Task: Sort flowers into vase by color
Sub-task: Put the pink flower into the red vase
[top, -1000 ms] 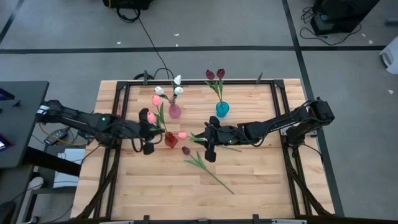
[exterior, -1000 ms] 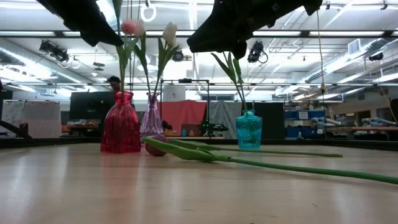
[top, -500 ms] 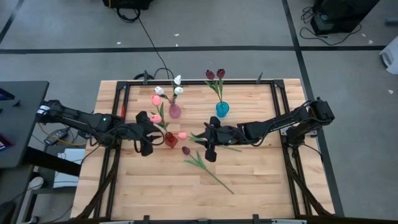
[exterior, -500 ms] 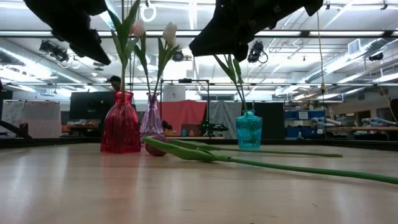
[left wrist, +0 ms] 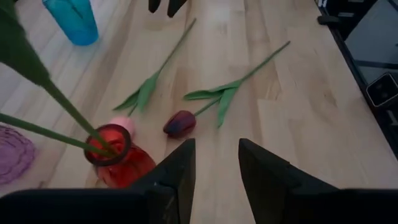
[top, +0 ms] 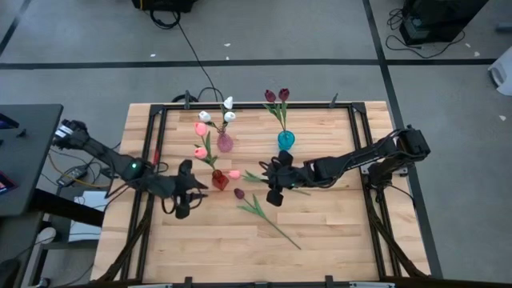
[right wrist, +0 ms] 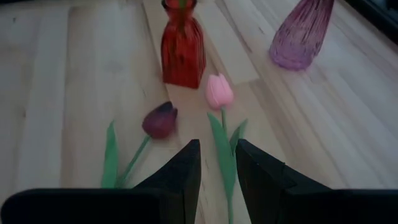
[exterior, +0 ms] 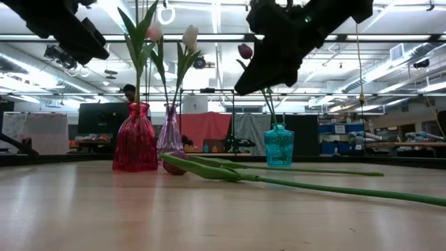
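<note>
- The wooden surface (top: 320, 232) fills the middle of the high view, with the three vases grouped in its upper centre and the two arms reaching in from the left and right edges.
- The right gripper (top: 273, 197) hangs just right of centre, above the loose flowers. Its fingers (right wrist: 181, 171) stand a little apart with nothing between them, and the right wrist view looks at a slant on the pink tulip (right wrist: 219, 91); I judge it is lining up on that stem.
- The left gripper (top: 181, 210) sits left of centre, below and left of the red vase (top: 219, 179). Its fingers (left wrist: 177, 171) are parted and empty, so it looks to be standing clear of the vase.
- The red vase holds pink tulips on tall stems, a sign that pink is sorted there.
- The purple vase (top: 226, 143), above the red one, holds white tulips (top: 228, 102).
- The blue vase (top: 286, 141), at upper centre right, holds dark maroon tulips (top: 282, 94).
- Two flowers lie flat near centre: the pink tulip just right of the red vase, and a maroon tulip (top: 238, 193) below it, its long stem (top: 276, 228) running toward the lower right.
- Judging by colour, the pink one belongs in the red vase and the maroon one in the blue.
</note>
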Robot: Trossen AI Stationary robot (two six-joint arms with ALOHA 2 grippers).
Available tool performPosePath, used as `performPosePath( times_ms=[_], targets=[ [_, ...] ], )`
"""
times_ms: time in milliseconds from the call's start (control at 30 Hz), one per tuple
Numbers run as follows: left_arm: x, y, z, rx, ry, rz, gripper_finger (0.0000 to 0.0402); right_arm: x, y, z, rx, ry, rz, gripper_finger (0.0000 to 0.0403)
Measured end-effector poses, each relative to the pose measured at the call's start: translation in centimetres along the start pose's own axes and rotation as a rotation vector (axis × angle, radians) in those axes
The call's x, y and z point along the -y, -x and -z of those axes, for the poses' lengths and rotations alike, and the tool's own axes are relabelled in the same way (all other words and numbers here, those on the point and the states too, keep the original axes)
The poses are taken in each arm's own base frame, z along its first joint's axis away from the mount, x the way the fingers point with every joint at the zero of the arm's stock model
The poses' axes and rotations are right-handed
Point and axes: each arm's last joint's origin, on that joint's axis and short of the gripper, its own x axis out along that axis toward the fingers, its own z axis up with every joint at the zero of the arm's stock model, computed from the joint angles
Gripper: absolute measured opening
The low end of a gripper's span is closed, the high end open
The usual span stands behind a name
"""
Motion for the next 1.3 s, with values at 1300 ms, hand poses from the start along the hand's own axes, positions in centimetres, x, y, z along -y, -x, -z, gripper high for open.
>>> performPosePath(
  times_ms=[1300],
  targets=[
    [-0.1,-1.7,2.6,0.121,-0.031,-0.049,0.0128,1.8,-6.5,4.2,-0.3,0.075,0.012,0.0113]
  ],
)
